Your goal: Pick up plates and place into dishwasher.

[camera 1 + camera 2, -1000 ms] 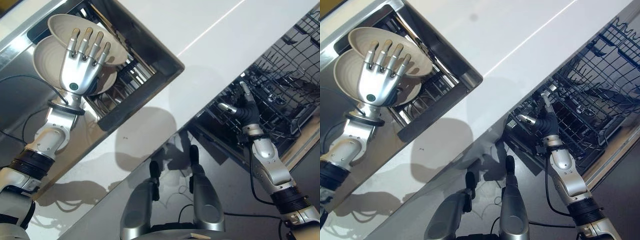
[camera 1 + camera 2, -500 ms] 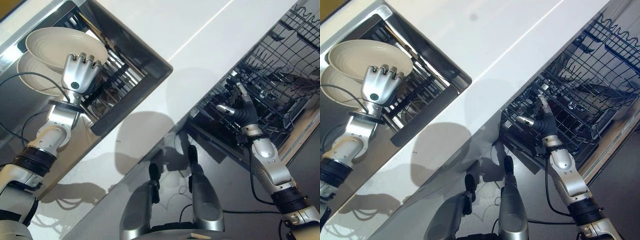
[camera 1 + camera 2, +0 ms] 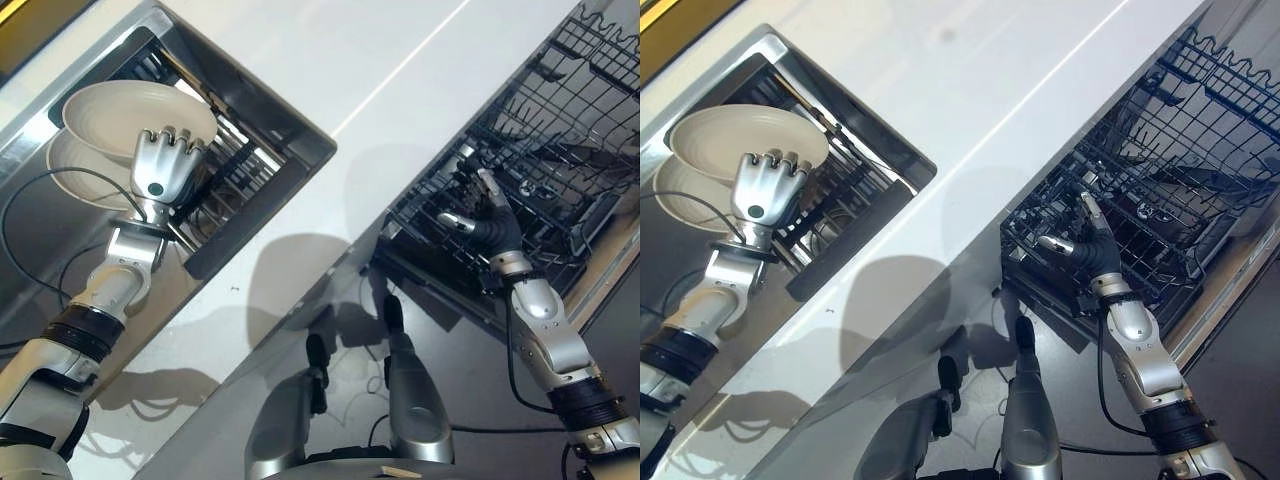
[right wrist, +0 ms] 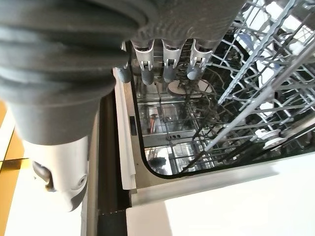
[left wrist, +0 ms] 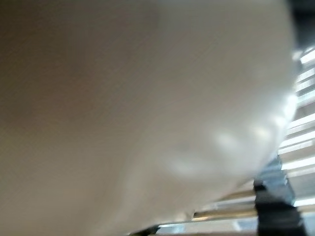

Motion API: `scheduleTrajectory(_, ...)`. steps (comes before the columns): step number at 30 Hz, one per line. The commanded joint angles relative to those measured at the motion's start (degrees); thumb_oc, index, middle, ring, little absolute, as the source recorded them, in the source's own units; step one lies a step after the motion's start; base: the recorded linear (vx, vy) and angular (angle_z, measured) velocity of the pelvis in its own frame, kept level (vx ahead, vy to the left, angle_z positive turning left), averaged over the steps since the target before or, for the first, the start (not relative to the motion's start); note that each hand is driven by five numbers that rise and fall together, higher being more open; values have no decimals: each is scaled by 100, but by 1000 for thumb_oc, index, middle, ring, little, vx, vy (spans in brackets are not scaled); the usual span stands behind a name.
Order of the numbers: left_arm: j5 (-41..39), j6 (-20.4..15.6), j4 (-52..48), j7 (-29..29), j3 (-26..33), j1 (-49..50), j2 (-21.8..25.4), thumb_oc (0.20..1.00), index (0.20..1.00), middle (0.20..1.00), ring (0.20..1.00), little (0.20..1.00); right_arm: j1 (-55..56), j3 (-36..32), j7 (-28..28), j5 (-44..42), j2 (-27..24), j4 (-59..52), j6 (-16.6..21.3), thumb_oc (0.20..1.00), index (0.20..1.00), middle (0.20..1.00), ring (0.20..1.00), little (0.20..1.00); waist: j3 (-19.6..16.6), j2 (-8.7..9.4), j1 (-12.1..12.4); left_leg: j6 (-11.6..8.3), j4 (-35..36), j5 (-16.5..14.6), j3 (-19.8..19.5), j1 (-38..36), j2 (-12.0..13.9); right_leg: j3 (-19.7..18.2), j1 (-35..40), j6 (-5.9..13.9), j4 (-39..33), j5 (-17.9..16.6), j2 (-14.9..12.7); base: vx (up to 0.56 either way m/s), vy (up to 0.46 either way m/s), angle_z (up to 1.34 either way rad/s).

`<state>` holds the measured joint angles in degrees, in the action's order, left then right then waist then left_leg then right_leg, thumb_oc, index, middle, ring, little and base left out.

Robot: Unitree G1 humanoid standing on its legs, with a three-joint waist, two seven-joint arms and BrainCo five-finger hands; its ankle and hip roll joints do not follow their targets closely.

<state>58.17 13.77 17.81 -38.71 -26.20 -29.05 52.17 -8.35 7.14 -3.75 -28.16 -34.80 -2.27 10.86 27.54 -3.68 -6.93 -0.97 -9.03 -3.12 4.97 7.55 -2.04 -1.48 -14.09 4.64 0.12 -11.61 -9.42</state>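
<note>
At far left, over the steel sink [image 3: 300,125], the left hand [image 3: 165,175] has its fingers curled round the rim of a cream round ceramic plate [image 3: 125,110], held above a second cream plate [image 3: 75,170]. No plate is visible in the black wire dishwasher rack [image 3: 540,150], so transfer remains. At right, the right hand [image 3: 490,215] rests at the rack's near edge, fingers extended.

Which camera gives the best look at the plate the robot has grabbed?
The left eye view: the whole upper plate shows, left hand curled on its rim. The right eye view matches. The left wrist view sees just its blurred surface.
</note>
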Motion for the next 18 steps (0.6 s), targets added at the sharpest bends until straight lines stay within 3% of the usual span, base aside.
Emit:
scheduleTrajectory(1,-309,-227,141,-827,666,604,-18,200,200,200,200,200,321,-510,151,-16,-263,-562,260,1000,1000,1000,1000,1000,-396,135,181,-28,-235,57,-300,428,-109,128,-51,472,866,694,-531,0,0,0)
scheduleTrajectory(8,-35,-858,-733,-1678,1528,1217,-106,200,200,200,200,200,838,-779,371,21,-120,-766,371,1000,1000,1000,1000,1000,-766,114,293,-52,26,71,-348,74,-122,359,355,472,691,792,-592,7,-17,3)
scheduleTrajectory(18,394,-1462,-1956,-1804,2249,1752,-232,200,200,200,200,200,1330,-913,477,84,165,-1071,227,1000,1000,1000,1000,1000,-1352,155,379,-131,351,25,-431,-500,-25,633,1062,436,405,980,-481,22,-65,13)
